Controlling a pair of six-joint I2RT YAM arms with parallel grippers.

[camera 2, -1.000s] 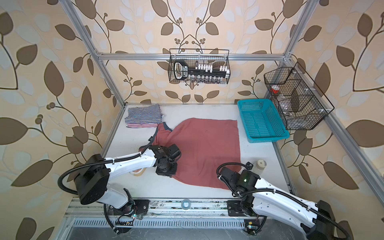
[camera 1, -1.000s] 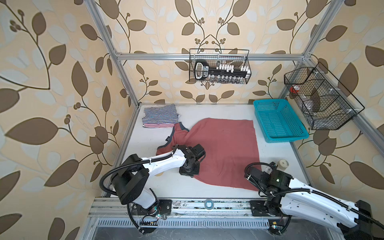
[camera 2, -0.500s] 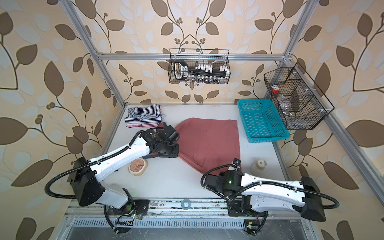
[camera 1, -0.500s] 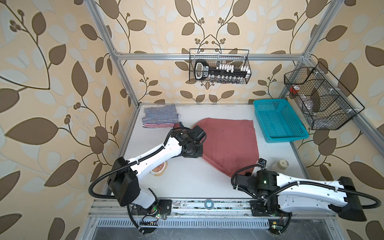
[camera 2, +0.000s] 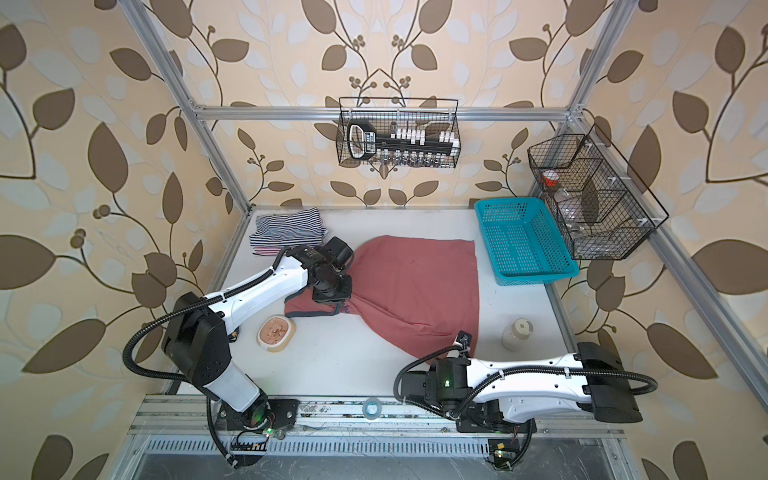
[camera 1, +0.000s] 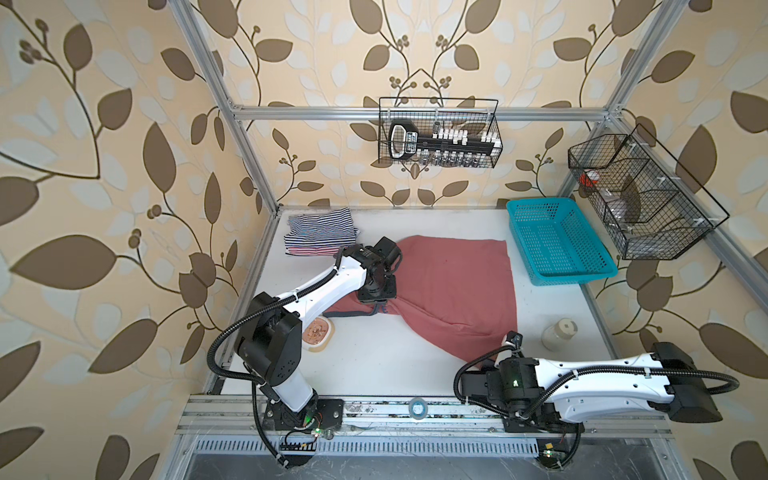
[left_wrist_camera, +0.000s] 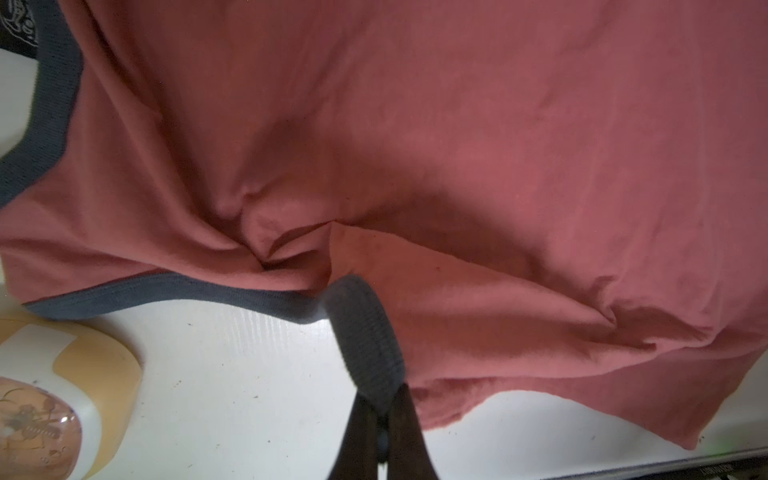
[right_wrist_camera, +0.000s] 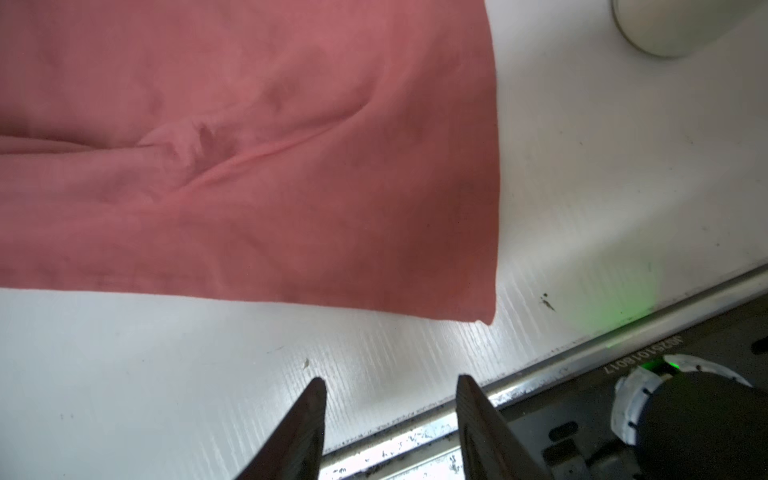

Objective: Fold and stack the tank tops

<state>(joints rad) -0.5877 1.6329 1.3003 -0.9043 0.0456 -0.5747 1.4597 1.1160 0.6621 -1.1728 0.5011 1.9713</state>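
Observation:
The dusty red tank top (camera 1: 453,286) (camera 2: 419,286) lies bunched across the middle of the table, with its hem corner toward the front. My left gripper (left_wrist_camera: 384,401) (camera 1: 376,309) is shut on the top's grey-blue trim (left_wrist_camera: 365,332) at the shoulder end. In the right wrist view my right gripper (right_wrist_camera: 388,382) stands open and empty over bare table by the front rail, just short of the hem corner (right_wrist_camera: 478,307). The navy-white striped top (camera 1: 322,226) lies folded on the red-white striped one (camera 1: 309,250) at the back left.
A teal basket (camera 1: 557,245) stands at the back right. A pale bottle (camera 1: 559,334) sits right of the hem, and a small beige dish (camera 1: 318,332) sits near the left arm. Wire baskets (camera 1: 438,139) (camera 1: 640,199) hang on the walls, and a tape roll (camera 1: 417,408) lies on the front rail.
My right gripper has opened, let go of the red top's hem and drawn back to the front rail. My left gripper has carried the trim toward the back, gathering the cloth.

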